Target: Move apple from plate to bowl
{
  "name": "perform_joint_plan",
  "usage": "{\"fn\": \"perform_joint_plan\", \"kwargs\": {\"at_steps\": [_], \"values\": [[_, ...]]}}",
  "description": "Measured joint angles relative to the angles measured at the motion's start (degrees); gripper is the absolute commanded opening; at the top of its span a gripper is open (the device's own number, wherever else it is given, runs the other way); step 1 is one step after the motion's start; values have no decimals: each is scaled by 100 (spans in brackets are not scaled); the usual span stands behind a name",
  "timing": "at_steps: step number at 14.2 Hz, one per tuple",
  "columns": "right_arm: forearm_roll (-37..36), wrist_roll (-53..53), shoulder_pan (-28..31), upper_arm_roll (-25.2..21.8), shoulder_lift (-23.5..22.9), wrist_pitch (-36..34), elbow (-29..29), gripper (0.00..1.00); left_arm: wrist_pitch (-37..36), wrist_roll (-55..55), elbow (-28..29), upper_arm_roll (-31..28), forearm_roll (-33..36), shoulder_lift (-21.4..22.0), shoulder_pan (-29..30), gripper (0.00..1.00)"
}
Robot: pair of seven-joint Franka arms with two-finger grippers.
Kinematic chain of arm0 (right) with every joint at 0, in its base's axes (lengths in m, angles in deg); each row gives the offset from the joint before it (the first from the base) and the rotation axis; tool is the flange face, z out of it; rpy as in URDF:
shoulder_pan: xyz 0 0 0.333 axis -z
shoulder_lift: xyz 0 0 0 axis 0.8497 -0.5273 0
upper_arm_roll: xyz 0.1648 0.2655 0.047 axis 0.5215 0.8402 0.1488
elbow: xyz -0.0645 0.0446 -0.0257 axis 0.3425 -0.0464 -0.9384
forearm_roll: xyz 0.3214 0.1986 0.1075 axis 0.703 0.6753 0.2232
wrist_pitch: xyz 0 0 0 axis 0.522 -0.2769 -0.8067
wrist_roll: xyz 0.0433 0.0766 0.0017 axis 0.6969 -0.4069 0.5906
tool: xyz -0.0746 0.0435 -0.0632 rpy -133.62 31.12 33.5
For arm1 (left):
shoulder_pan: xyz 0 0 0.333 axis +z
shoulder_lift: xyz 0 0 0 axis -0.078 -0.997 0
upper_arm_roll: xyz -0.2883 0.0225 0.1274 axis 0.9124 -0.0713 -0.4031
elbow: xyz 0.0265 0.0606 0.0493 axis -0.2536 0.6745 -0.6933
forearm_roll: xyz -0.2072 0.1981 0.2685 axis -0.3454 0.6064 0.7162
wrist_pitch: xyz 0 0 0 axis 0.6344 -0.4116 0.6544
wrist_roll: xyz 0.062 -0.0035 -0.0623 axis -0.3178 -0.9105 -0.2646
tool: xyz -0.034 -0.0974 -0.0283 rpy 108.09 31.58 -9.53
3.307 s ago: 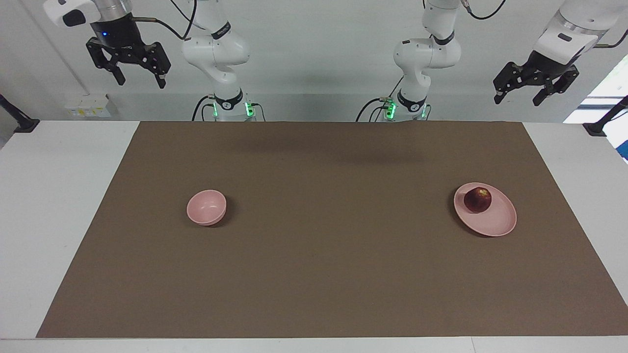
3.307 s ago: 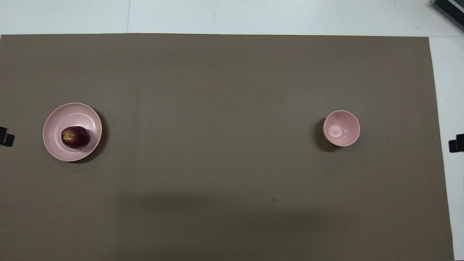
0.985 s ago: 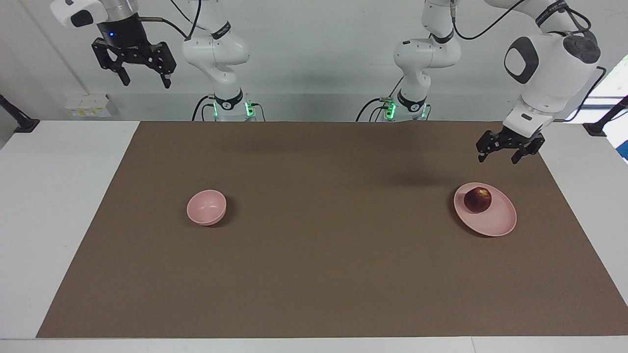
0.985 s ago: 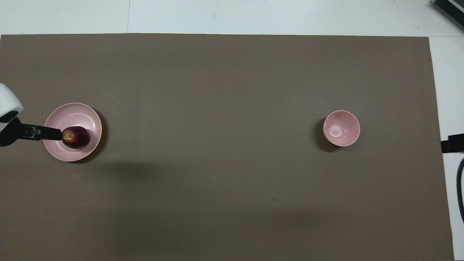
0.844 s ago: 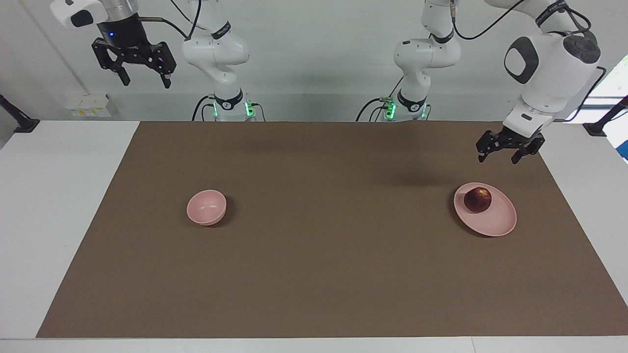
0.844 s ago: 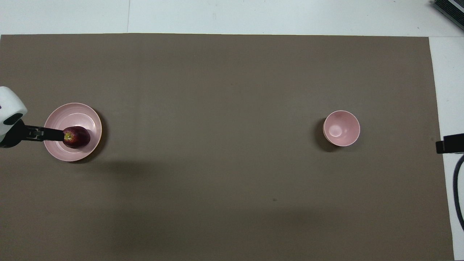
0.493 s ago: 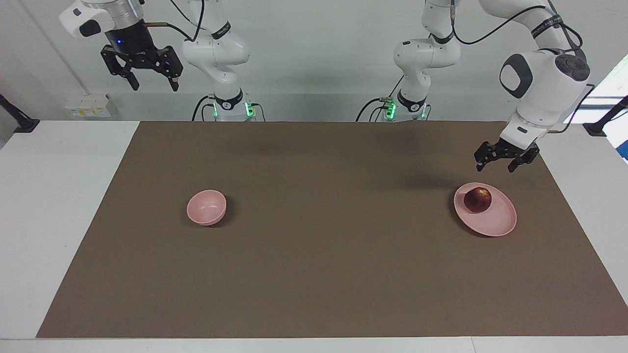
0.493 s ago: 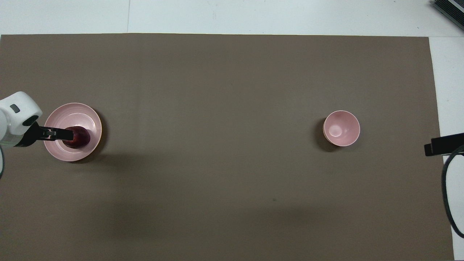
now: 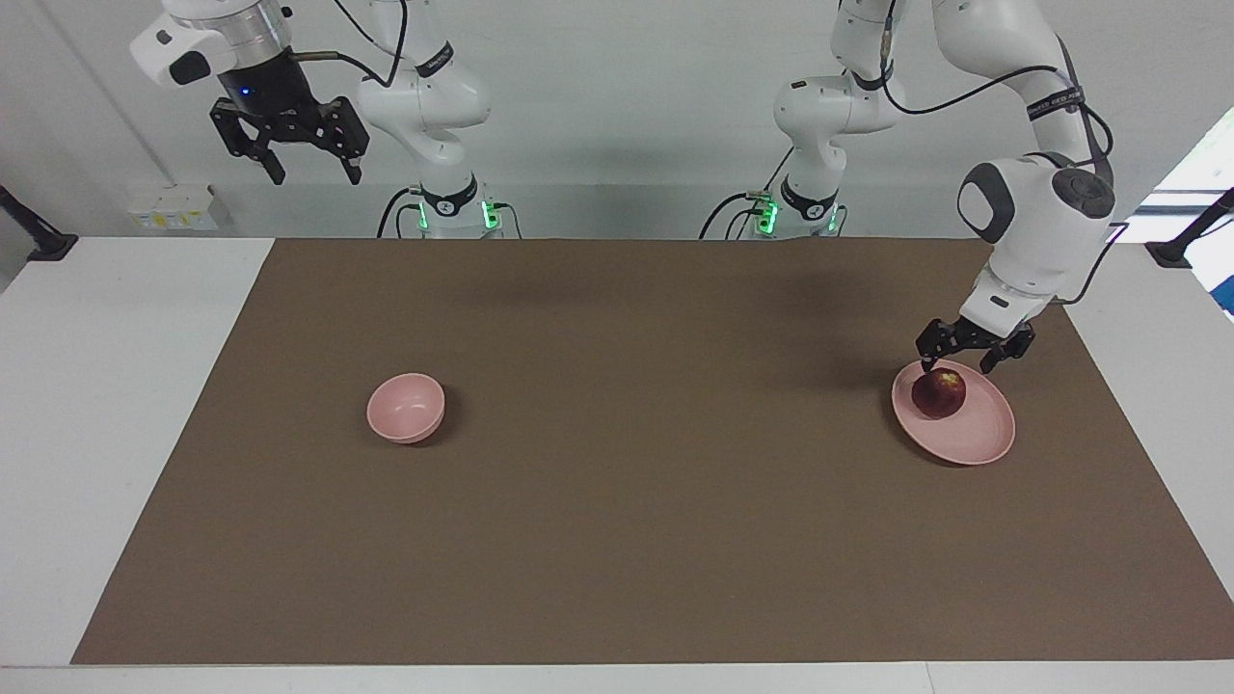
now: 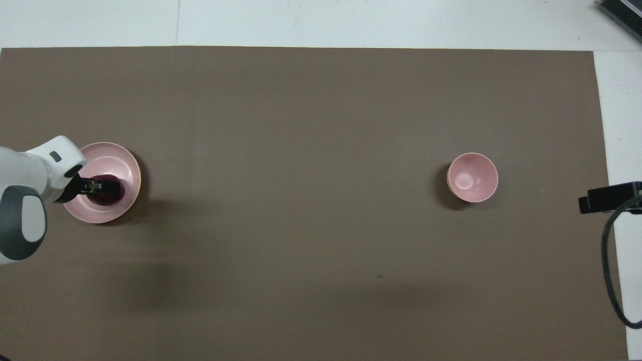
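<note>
Hovering low over the plate (image 9: 974, 439), the left gripper (image 9: 956, 365) is standing just above the apple (image 9: 939, 392), its two fingers spread wide, one to either side of the fruit's top; no contact between fingers and apple is showing in the facing view. In the overhead view the left gripper (image 10: 103, 186) is covering most of the apple (image 10: 106, 199), leaving only a dark red edge visible.

The apple is sitting on the plate (image 10: 125, 165), on the part nearer to the robots, close to the middle. The plate is lying on the brown mat (image 9: 636, 501) toward the left arm's end of the table, well in from the mat's edge there.

The bowl (image 9: 406, 408) is standing upright and holding nothing, toward the right arm's end of the table, well apart from the plate. The stretch of mat between plate and bowl (image 10: 472, 177) is carrying no object.

The right gripper (image 9: 308, 178) is waiting high at the right arm's end of the table, its fingers apart and holding nothing. The white table (image 9: 106, 405) is showing as a margin around the mat.
</note>
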Motion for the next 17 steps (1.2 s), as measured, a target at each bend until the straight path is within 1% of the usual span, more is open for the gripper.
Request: {"fn": "perform_joint_plan", "kwargs": {"at_steps": [3, 4, 5, 8, 11, 13, 14, 16, 17], "values": [[0, 0, 0, 0, 0, 75, -10, 100, 73, 0, 48, 2, -4, -28, 70, 38], [0, 0, 0, 0, 0, 75, -12, 100, 82, 0, 46, 1, -5, -18, 74, 14], [0, 0, 0, 0, 0, 75, -13, 100, 84, 0, 46, 2, -5, -17, 74, 0], [0, 0, 0, 0, 0, 75, -14, 100, 101, 0, 33, 23, -5, -16, 72, 0], [0, 0, 0, 0, 0, 75, -16, 100, -14, 2, -132, 110, -6, 67, 45, 0], [20, 0, -1, 2, 0, 75, -53, 100, -341, -16, -246, 179, -14, 331, -78, 0], [94, 0, -7, 5, 1, 75, -119, 100, -532, -95, -276, 195, -50, 534, -208, 0], [224, 0, -61, 8, -1, 75, -254, 100, -852, -449, -278, 213, -315, 877, -553, 0], [246, -7, -89, 9, 0, 75, -297, 100, -925, -673, -274, 223, -442, 972, -773, 0]]}}
